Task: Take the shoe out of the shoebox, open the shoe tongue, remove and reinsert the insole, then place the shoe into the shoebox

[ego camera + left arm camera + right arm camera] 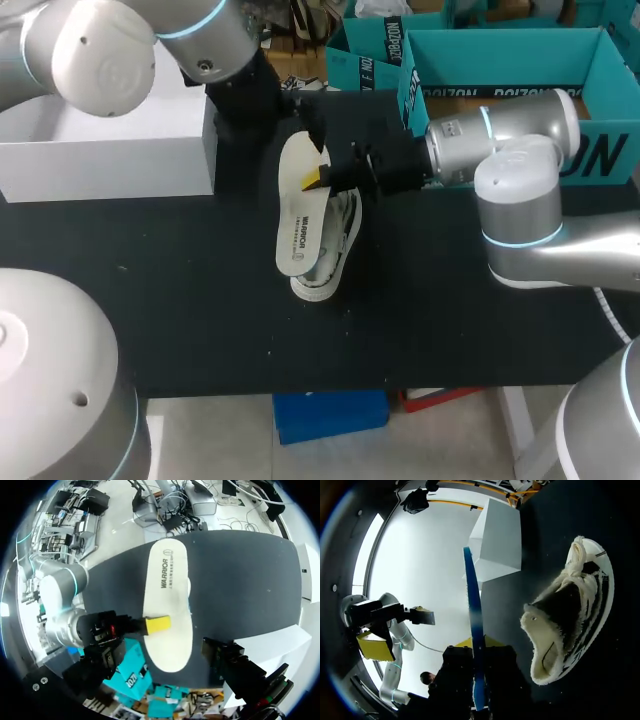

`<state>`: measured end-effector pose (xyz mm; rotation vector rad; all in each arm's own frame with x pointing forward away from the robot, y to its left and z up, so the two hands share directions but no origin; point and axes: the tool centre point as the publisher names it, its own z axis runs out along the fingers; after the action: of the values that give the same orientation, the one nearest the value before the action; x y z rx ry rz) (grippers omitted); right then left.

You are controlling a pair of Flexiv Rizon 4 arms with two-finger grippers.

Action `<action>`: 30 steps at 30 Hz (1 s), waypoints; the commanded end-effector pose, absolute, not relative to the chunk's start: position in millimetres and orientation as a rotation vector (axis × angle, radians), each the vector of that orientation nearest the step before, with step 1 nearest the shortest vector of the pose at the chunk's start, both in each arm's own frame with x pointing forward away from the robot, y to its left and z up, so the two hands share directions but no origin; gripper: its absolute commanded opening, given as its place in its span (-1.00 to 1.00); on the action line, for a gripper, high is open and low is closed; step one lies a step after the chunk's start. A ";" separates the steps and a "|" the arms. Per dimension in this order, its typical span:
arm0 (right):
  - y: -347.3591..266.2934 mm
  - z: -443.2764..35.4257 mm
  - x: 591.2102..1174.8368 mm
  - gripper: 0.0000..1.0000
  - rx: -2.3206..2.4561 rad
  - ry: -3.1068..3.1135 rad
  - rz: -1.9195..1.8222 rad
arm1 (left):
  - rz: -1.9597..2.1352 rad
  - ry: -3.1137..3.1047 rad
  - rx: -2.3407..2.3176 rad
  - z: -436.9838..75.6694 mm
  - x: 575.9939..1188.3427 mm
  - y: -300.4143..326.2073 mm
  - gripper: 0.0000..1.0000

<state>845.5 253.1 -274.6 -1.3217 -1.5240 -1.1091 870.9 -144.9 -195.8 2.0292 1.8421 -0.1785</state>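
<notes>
The right gripper point(320, 178) pinches the insole point(300, 220) by its edge, over the shoe point(338, 250) lying sideways on the table point(200, 330); the left gripper point(399, 630) is open, empty. Best to feed the toe end first (slowly).

We see a matte black worktop point(200, 330) with a few pale specks, and open teal boxes point(500, 60) at its far right edge.

The pale insole point(298, 215) is being held out of the shoe by the right gripper point(318, 176), flat side up, just above the white shoe point(338, 250), which is being left tipped sideways mid-table. The white shoebox point(120, 160) is being kept open at the far left.
</notes>
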 end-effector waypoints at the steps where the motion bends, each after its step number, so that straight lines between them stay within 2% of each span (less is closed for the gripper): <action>1: 254.3 -275.8 845.6 -1.00 -1.322 -1.522 -1.113 | -0.179 1.854 2.049 -193.7 903.5 -156.1 1.00; 20: 254.3 -275.8 845.6 -1.00 -1.322 -1.522 -1.113 | -0.095 1.900 2.030 -207.0 970.2 -157.2 1.00; 30: 254.3 -275.8 845.6 -1.00 -1.322 -1.522 -1.113 | -0.097 1.892 2.032 -206.5 952.1 -158.6 1.00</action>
<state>845.7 253.0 -274.6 -1.3215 -1.5237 -1.1089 962.1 -161.1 -207.8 2.0412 1.8958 -0.1120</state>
